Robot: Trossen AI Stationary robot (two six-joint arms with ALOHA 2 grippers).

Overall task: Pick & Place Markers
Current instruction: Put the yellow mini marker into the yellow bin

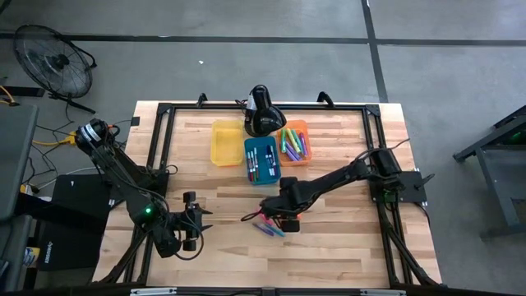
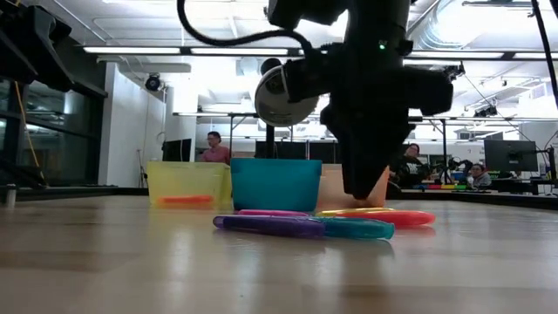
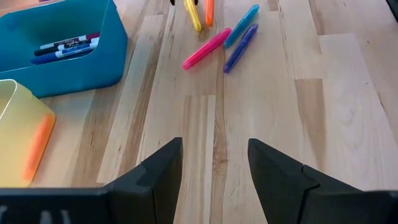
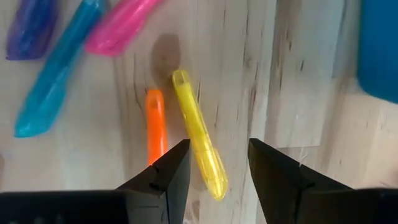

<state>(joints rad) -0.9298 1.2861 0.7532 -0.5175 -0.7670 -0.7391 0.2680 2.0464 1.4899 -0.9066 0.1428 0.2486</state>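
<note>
From above, a pale wooden worktop stands on grey floor, bearing three bins: yellow, teal, orange. Loose markers lie just in front of the teal bin. Left wrist view: left pincer open, empty; five markers, long axes angled various ways. Right wrist view: right pincer open above the yellow marker, gripping nothing.
</note>
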